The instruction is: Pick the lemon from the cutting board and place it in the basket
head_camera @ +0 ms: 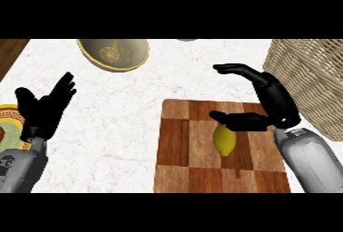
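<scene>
The right hand [275,97] hangs over the far right part of the cutting board [201,158], fingers spread and gently bent, the thumb reaching left; it grasps nothing. Just below the thumb, on the side towards the forearm, the lemon [225,140] lies on the board: a smooth yellow oval with pointed ends, lengthwise along the board. The thumb's tip overlaps the lemon's far end in this view; whether they touch cannot be told. The board is a rectangle of brown wooden blocks in lighter and darker tones, laid in a chequered pattern.

To the right of the hand stands the basket [308,72], woven of pale wicker, its wall rising near the wrist. Nothing lies between hand and basket. Everything rests on a white marbled counter [114,136].

Well to the left and farther off is a round olive-gold bowl [114,53] with a faint drawn motif. The left hand [43,108] rests near the left edge, fingers straight and upward, released. Beside it a yellow patterned plate [9,122] shows partly. No writing can be read.
</scene>
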You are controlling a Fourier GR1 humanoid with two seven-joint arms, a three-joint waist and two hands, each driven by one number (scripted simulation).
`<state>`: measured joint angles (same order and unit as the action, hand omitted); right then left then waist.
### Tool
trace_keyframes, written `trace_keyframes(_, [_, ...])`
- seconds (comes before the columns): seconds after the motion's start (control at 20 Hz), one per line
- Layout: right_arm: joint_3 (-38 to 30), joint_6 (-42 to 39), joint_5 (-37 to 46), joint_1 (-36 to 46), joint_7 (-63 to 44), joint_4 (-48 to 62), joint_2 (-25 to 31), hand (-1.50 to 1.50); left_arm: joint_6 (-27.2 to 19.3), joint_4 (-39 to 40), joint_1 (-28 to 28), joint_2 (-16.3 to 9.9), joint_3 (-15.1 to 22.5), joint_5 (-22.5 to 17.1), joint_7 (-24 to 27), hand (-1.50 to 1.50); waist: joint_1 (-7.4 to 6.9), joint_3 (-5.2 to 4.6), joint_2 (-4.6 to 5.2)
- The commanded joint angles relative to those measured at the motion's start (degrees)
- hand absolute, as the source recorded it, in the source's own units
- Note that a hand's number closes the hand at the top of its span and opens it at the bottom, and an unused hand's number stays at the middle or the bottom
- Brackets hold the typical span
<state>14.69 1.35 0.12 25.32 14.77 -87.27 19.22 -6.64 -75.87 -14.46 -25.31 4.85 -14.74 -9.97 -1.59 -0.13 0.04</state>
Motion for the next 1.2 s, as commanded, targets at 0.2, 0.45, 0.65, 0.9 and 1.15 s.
trace_keyframes(0.2, [12.69, 13.38, 19.45, 7.77, -28.41, -7.34, -12.08, -1.5, 1.9, -0.88, 2.23, -1.26, -2.47, -1.32, -0.22, 0.0, 1.59, -0.03, -0.57])
trace_keyframes(0.45, [11.6, 0.19, 21.19, 16.05, -50.06, -7.53, -4.31, -1.5, 0.6, -0.62, 3.09, 0.1, -1.89, -0.34, 0.84, 0.0, 2.41, -0.24, -1.12])
trace_keyframes(0.65, [10.85, -8.99, 26.36, 21.67, -60.95, -5.91, 4.74, -1.5, -0.03, -1.9, 3.3, -0.14, -2.46, -0.8, -0.62, 0.0, 3.1, -0.24, -1.58])
trace_keyframes(0.9, [3.59, -23.97, 17.03, 32.76, -75.52, -6.93, 6.58, -1.5, 1.52, -0.74, 2.95, 0.13, -2.76, -1.05, 0.25, 0.0, 2.26, -0.02, -0.62])
trace_keyframes(1.15, [0.24, -35.4, 1.65, 30.51, -78.77, -6.41, 9.43, -1.5, 1.05, -2.22, 2.34, -1.02, -3.96, -1.0, -1.02, 0.0, 2.63, 0.07, -0.64])
